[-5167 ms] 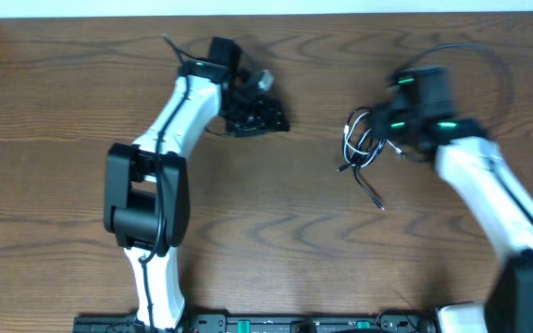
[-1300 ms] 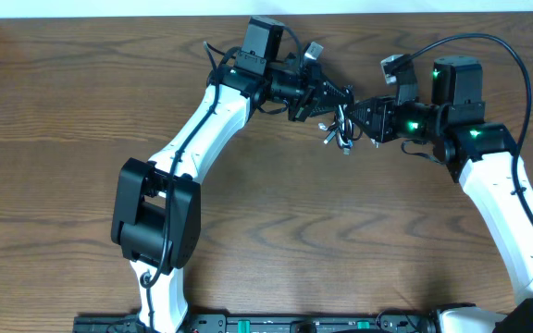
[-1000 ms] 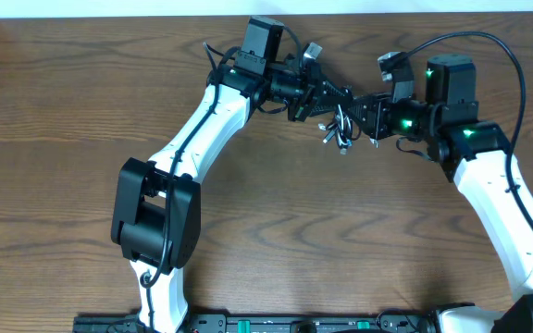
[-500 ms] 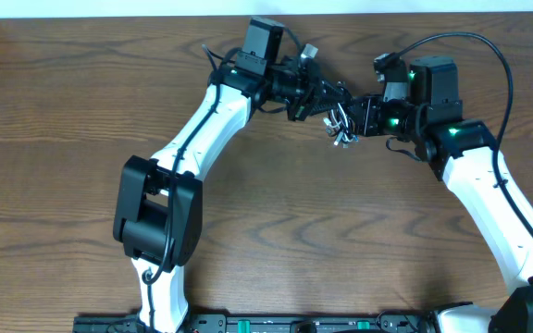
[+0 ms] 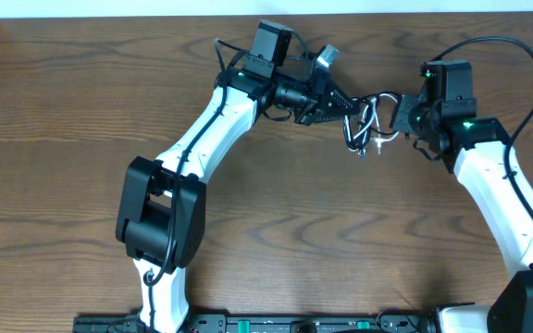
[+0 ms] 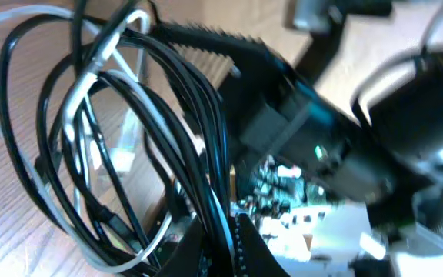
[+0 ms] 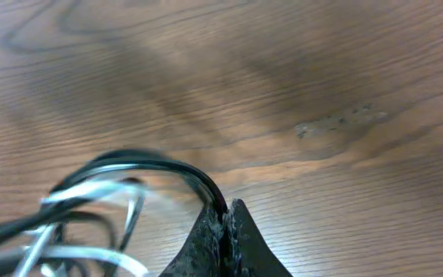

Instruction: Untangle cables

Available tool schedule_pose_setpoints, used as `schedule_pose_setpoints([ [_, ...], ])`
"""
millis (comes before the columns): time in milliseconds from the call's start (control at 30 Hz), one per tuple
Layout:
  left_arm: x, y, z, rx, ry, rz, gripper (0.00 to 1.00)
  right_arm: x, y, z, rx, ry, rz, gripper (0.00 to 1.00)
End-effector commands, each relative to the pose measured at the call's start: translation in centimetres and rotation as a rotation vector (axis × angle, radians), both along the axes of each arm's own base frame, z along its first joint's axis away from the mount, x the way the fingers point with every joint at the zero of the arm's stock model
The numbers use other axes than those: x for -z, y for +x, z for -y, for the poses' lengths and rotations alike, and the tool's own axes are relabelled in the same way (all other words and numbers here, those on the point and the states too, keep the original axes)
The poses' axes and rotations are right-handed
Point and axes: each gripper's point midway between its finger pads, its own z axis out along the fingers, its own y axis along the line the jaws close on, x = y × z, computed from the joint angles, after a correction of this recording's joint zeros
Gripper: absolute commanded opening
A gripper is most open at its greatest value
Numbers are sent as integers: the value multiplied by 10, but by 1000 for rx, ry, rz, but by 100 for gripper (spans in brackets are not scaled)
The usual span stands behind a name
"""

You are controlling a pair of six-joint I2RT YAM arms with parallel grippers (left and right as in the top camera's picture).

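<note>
The cables hang as one tangle (image 5: 368, 125) of black and white loops above the table, between the two grippers. My left gripper (image 5: 348, 107) holds the tangle's left side, and its jaws (image 6: 225, 235) are shut on black cable strands (image 6: 198, 154). White cable loops (image 6: 91, 77) weave through the black ones. My right gripper (image 5: 397, 117) is at the tangle's right side. In the right wrist view its gripper (image 7: 225, 219) is shut on a loop of the black cable (image 7: 168, 164), with the white cable (image 7: 83, 192) blurred beside it.
The wooden table (image 5: 322, 240) stretches out in front of both arms. The right arm's thick black wire (image 5: 498, 46) arcs above its wrist. A white wall edge (image 5: 109, 9) runs along the table's far side.
The right gripper has shut on the black cable and drawn back to the right. The left gripper followed rightwards, so the tangle has shifted right and spread out between them.
</note>
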Motion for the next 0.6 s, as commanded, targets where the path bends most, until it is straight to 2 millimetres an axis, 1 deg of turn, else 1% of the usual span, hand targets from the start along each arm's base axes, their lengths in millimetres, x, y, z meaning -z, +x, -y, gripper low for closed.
schedule_pose_setpoints([
  [0, -27, -18, -8, 120, -151, 177, 7, 3, 2, 28, 63, -72, 0, 1],
  [67, -23, -19, -12, 127, -159, 227, 7, 4, 0, 39, 113, -64, -9, 1],
  [167, -17, -18, -20, 119, -150, 264, 7, 12, -15, 78, 313, -78, -67, 1],
  [200, -16, -15, -25, 107, -145, 254, 7, 15, -23, 99, 383, -88, -89, 1],
  [233, -16, -13, -27, 99, -144, 252, 8, 16, -25, 106, 401, -80, -96, 1],
  [300, -16, -9, -31, 89, -142, 254, 7, 17, -26, 112, 405, -22, -103, 1],
  [333, -16, -8, -33, 85, -142, 254, 7, 18, -25, 110, 383, 18, -105, 1],
  [367, -16, -7, -34, 82, -141, 254, 8, 18, -21, 101, 326, 70, -101, 3],
  [433, -16, -7, -34, 82, -141, 254, 7, 14, -16, 82, 202, 145, -85, 10],
  [467, -16, -7, -33, 82, -141, 254, 8, 10, -12, 68, 114, 181, -67, 15],
  [533, -16, -7, -33, 82, -141, 254, 7, 2, -9, 44, -48, 239, -32, 32],
  [567, -16, -7, -33, 82, -141, 254, 7, -2, -9, 31, -121, 270, -17, 38],
])
